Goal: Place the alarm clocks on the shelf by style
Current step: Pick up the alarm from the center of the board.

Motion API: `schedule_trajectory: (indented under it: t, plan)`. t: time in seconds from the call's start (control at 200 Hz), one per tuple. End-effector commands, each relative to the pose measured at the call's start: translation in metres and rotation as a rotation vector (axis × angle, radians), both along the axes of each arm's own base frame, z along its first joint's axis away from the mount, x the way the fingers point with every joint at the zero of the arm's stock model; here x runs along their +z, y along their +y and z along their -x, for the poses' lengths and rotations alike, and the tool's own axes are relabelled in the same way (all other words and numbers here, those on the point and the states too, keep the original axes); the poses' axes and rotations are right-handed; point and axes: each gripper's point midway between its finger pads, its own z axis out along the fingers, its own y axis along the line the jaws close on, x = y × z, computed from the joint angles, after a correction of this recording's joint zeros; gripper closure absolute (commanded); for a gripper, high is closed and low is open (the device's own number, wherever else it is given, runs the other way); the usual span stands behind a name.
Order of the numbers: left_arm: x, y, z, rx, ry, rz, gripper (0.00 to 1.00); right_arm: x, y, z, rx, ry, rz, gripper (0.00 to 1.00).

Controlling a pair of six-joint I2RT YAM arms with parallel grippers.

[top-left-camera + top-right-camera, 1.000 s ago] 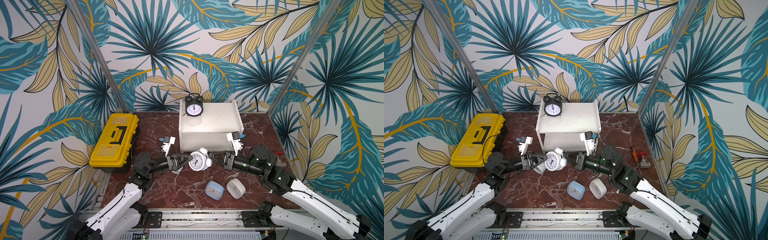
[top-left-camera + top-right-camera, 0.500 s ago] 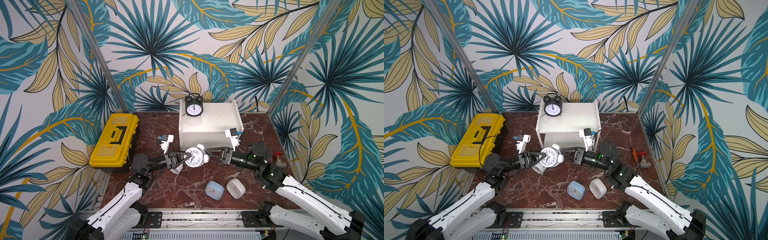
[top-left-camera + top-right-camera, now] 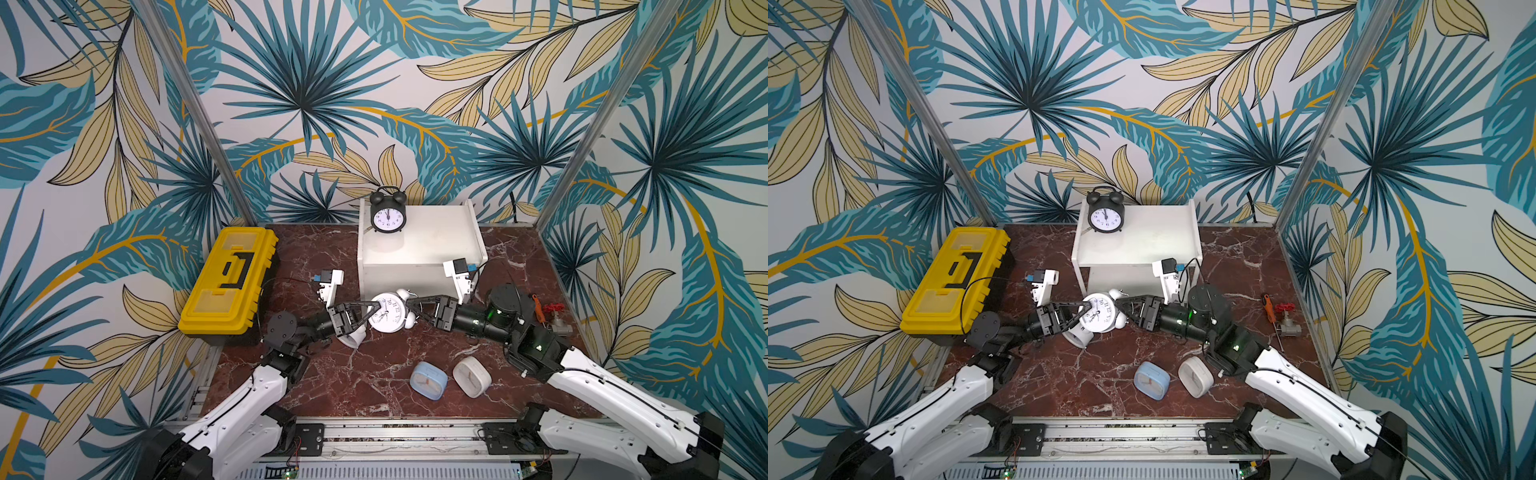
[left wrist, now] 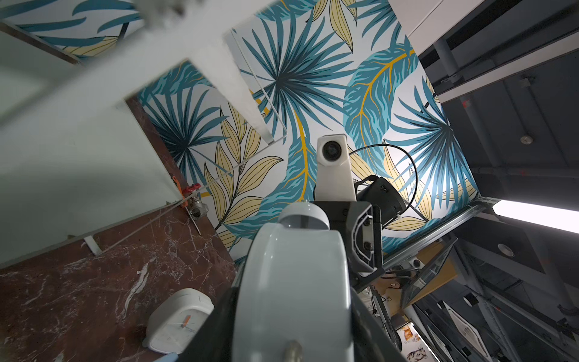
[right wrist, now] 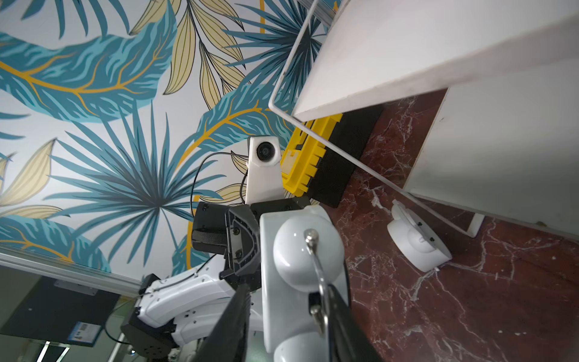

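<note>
A white twin-bell alarm clock [image 3: 390, 314] hangs above the table in front of the shelf [image 3: 436, 237]. My left gripper [image 3: 375, 311] is shut on its round body, which fills the left wrist view [image 4: 294, 282]. My right gripper [image 3: 411, 309] is open, its fingers [image 5: 232, 319] straddling the clock's bell end [image 5: 300, 250] with a gap on one side. A small white round object [image 3: 353, 338] lies on the table under my left gripper. The black twin-bell clock [image 3: 387, 212] stands on the shelf's top board. The light blue [image 3: 428, 380] and white [image 3: 471, 376] square clocks lie near the table's front.
A yellow toolbox [image 3: 228, 286] sits at the table's left. A screwdriver [image 3: 537, 305] and a red-handled valve [image 3: 557, 322] lie at the right edge. The shelf's thin legs [image 5: 344, 150] and lower board stand close behind both grippers.
My left gripper has shut on the white twin-bell clock. My right gripper, which held its bell end, has opened. The clock has stayed almost where it was.
</note>
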Motion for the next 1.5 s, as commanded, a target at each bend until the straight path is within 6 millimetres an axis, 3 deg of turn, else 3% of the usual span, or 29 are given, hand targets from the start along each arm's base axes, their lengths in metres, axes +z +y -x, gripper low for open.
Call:
schedule_trajectory:
  t: [0.0, 0.15, 0.29, 0.441, 0.521, 0.651, 0.851, 0.901, 0.982, 1.077, 1.247, 1.322, 1.387, 1.427, 1.492]
  plan:
    - [0.003, 0.004, -0.001, 0.039, -0.030, 0.032, 0.92, 0.012, -0.010, 0.001, -0.080, -0.072, 0.021, 0.42]
    - [0.006, 0.008, -0.007, 0.085, -0.023, 0.057, 0.96, 0.008, -0.020, -0.002, -0.180, -0.088, -0.011, 0.21]
    - [0.013, 0.013, -0.009, 0.115, -0.026, 0.091, 1.00, -0.008, -0.012, -0.002, -0.207, -0.056, -0.054, 0.08]
    - [0.018, 0.021, -0.012, 0.177, -0.018, 0.143, 1.00, -0.012, 0.011, 0.006, -0.188, -0.072, -0.138, 0.07]
    - [0.020, 0.022, -0.011, 0.186, -0.023, 0.151, 1.00, -0.001, 0.025, 0.016, -0.182, -0.131, -0.152, 0.06]
    - [0.021, 0.021, -0.009, 0.175, -0.022, 0.157, 1.00, 0.007, 0.035, 0.012, -0.206, -0.162, -0.168, 0.08]
    - [0.026, 0.024, -0.006, 0.174, -0.025, 0.181, 1.00, 0.001, 0.050, 0.004, -0.209, -0.144, -0.135, 0.19]
    - [0.025, 0.023, -0.006, 0.172, -0.023, 0.181, 1.00, 0.001, 0.051, 0.003, -0.210, -0.140, -0.137, 0.25]
    - [0.023, 0.024, -0.006, 0.177, -0.017, 0.185, 1.00, 0.004, 0.055, 0.005, -0.192, -0.153, -0.138, 0.44]
    - [0.021, 0.026, -0.007, 0.185, -0.011, 0.192, 1.00, 0.006, 0.059, 0.007, -0.168, -0.159, -0.126, 0.57]
    - [0.017, 0.024, -0.007, 0.178, -0.009, 0.177, 0.99, 0.006, 0.063, 0.010, -0.144, -0.164, -0.100, 0.70]
    - [0.014, 0.022, -0.007, 0.176, -0.015, 0.158, 0.87, 0.006, 0.064, 0.011, -0.130, -0.169, -0.069, 0.76]
    - [0.009, 0.022, -0.009, 0.189, -0.014, 0.137, 0.60, 0.006, 0.062, 0.013, -0.112, -0.161, -0.022, 0.79]
    - [0.005, 0.023, -0.010, 0.194, -0.006, 0.124, 0.35, 0.007, 0.061, 0.014, -0.095, -0.153, 0.011, 0.79]
    - [0.003, 0.024, -0.011, 0.194, -0.007, 0.103, 0.21, 0.008, 0.059, 0.018, -0.032, -0.123, 0.061, 0.81]
